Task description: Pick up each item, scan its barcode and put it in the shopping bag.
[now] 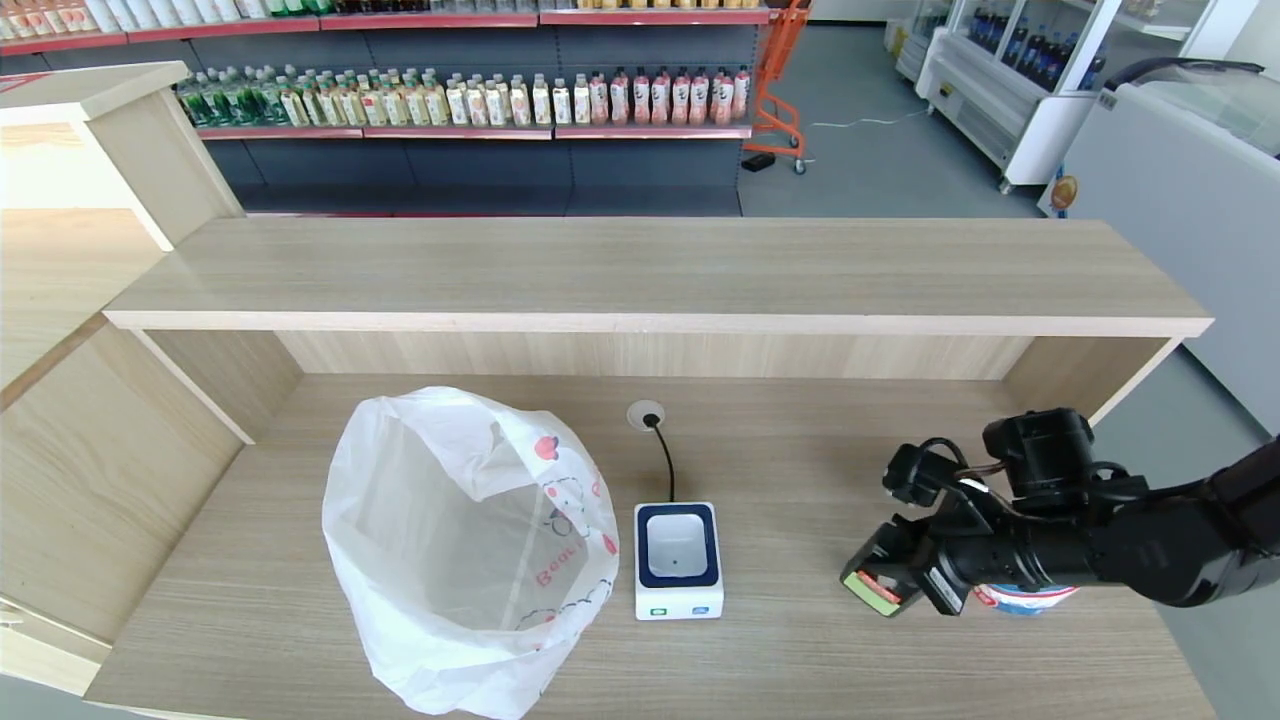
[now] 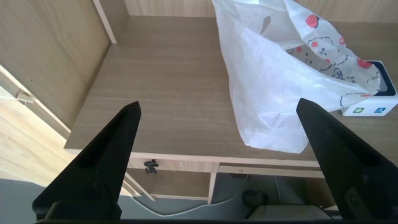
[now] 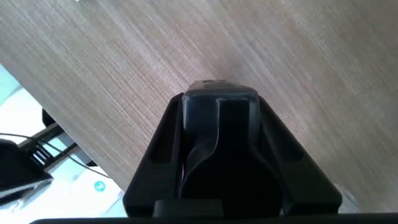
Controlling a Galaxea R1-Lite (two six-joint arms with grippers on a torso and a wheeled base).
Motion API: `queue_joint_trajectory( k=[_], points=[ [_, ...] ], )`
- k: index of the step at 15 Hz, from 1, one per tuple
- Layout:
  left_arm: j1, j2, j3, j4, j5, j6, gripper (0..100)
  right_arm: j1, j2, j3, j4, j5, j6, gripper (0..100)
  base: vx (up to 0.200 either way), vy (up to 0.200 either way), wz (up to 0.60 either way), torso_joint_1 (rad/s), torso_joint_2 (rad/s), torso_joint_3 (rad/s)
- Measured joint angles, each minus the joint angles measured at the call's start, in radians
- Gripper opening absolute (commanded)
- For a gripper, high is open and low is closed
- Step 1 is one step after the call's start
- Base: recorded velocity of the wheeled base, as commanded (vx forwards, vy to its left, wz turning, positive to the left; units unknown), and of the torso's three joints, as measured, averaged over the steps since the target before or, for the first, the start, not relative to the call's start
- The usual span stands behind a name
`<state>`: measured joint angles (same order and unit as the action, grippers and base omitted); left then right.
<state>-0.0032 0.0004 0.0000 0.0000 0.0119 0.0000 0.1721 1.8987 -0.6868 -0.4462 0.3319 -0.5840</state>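
Where the light wooden counter (image 1: 800, 650) reaches its near left edge, the left gripper (image 2: 217, 149) hangs with its black fingers spread wide apart. The white plastic shopping bag (image 1: 470, 560) stands open just beyond it, and a white-and-blue square barcode scanner (image 1: 679, 560) sits just to the right of the bag. Farther right, the right gripper (image 1: 900, 585) has its fingers closed on a black object. A white round tub with red and blue print (image 1: 1020, 598) peeks from beneath its arm. The scanner's black cable (image 1: 665, 460) runs back to a far hole.

Bag (image 1: 470, 540) left of scanner (image 1: 679, 560); tool (image 1: 905, 592) farther right.
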Motion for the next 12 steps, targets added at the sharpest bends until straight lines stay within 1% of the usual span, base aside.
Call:
queue_joint_trajectory(
  k=[2,3,4,5,7,8,9,10,11,12],
  points=[
    [0.000,0.000,0.000,0.000,0.000,0.000,100,-0.007,-0.053,-0.030,-0.076,-0.010,0.189,0,0.000,0.000,0.00,0.000,0.00,0.000],
    [0.000,0.000,0.000,0.000,0.000,0.000,100,-0.027,-0.084,-0.051,-0.111,-0.023,0.221,0,0.000,0.000,0.00,0.000,0.00,0.000],
    [0.000,0.000,0.000,0.000,0.000,0.000,100,-0.046,-0.109,-0.059,-0.132,-0.031,0.222,0,0.000,0.000,0.00,0.000,0.00,0.000],
    [0.000,0.000,0.000,0.000,0.000,0.000,100,-0.059,-0.143,-0.052,-0.170,-0.035,0.181,0,0.000,0.000,0.00,0.000,0.00,0.000],
    [0.000,0.000,0.000,0.000,0.000,0.000,100,-0.068,-0.214,0.027,-0.315,-0.034,-0.001,0,0.000,0.000,0.00,0.000,0.00,0.000],
    [0.000,0.000,0.000,0.000,0.000,0.000,100,-0.070,-0.244,0.088,-0.432,-0.031,-0.111,0,0.000,0.000,0.00,0.000,0.00,0.000],
    [0.000,0.000,0.000,0.000,0.000,0.000,100,-0.070,-0.268,0.150,-0.585,-0.017,-0.226,0,0.000,0.000,0.00,0.000,0.00,0.000],
    [0.000,0.000,0.000,0.000,0.000,0.000,100,-0.067,-0.285,0.197,-0.709,0.012,-0.329,0,0.000,0.000,0.00,0.000,0.00,0.000],
    [0.000,0.000,0.000,0.000,0.000,0.000,100,-0.058,-0.300,0.242,-0.765,0.071,-0.436,0,0.000,0.000,0.00,0.000,0.00,0.000],
    [0.000,0.000,0.000,0.000,0.000,0.000,100,-0.047,-0.311,0.266,-0.769,0.163,-0.595,0,0.000,0.000,0.00,0.000,0.00,0.000]
  ],
)
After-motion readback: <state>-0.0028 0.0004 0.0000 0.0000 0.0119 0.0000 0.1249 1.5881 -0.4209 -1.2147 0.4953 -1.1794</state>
